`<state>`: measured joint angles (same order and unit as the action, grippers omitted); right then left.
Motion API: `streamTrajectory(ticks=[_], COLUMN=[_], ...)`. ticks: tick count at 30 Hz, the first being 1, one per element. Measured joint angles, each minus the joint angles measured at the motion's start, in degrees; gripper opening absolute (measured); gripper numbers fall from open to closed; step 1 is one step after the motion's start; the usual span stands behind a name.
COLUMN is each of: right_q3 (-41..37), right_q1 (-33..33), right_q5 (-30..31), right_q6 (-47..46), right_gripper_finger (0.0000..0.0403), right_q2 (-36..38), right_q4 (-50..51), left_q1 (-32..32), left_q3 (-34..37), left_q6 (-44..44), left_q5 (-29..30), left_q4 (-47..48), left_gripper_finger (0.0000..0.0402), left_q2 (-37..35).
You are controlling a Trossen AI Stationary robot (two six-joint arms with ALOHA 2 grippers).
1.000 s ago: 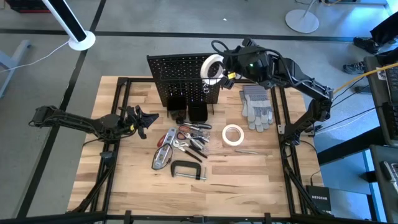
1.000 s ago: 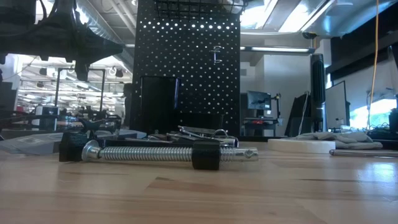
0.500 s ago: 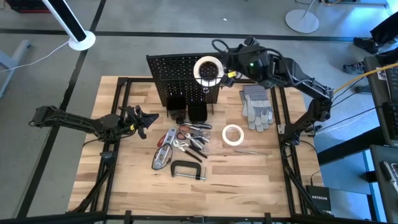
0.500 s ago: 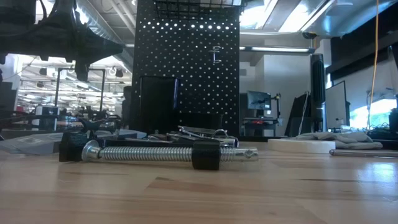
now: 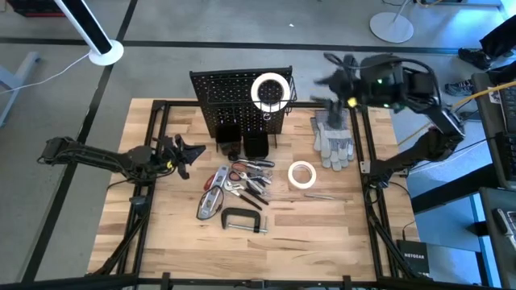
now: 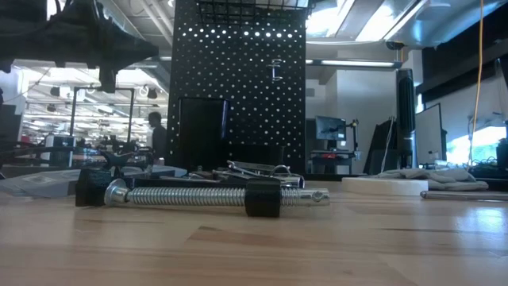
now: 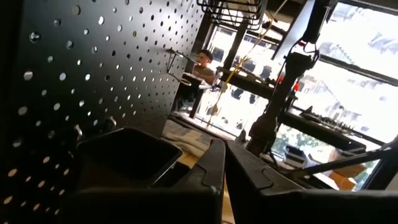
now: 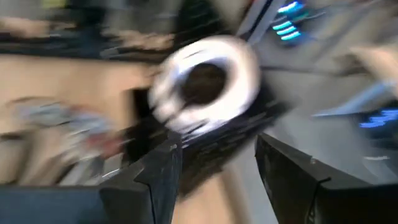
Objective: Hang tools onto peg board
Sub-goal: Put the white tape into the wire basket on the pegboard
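Left pincer, pressed together, waits left of the upright black perforated peg board; one white tape roll sits atop it. Pliers, black C-clamp, second roll remain on the surface. Right pincer, spread, hovers right.

Grey gloves lie on the wooden counter near its right edge. On the concrete floor beyond the counter, a white lamp base stands at far left and another round white base at far right. In the low view, a person stands in the room behind.
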<state>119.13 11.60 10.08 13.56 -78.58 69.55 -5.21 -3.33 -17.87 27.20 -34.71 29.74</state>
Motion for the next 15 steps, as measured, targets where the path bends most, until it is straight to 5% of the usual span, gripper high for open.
streamTrajectory(ticks=[5,15], right_q3=[-3.77,-36.12], right_q1=[-0.04,-0.02], right_q5=[-10.35,-6.2], right_q6=[-5.77,-11.95], right_gripper_finger=[0.0202,0.0202], right_q2=[2.42,11.15], right_q4=[11.01,-1.36], left_q1=[0.0,-0.06], left_q3=[-0.02,-0.02], left_q6=[-1.76,-4.18], left_q5=[0.0,-1.43], left_q4=[3.53,4.49], left_gripper_finger=[0.0001,0.0001], left_q2=[0.17,0.21])
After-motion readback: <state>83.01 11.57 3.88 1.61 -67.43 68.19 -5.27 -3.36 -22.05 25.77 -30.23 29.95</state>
